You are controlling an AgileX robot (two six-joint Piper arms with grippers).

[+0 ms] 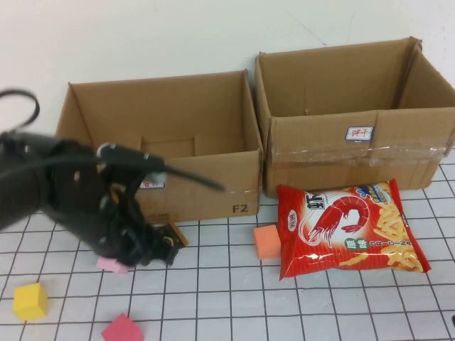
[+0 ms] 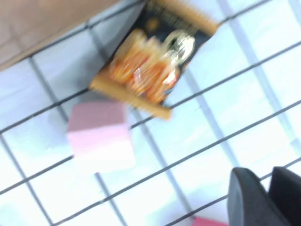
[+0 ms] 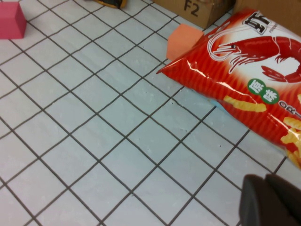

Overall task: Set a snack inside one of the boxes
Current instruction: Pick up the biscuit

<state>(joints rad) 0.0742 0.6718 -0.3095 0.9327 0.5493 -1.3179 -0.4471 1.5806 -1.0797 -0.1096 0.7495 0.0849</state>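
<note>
Snack packet (image 2: 153,59) on grid just beyond left end effector (image 2: 265,197), fingers together, empty; right end effector (image 3: 273,200) closed.

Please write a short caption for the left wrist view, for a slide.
Left gripper, shut, above the gridded table near a small snack packet and a pink block.
</note>
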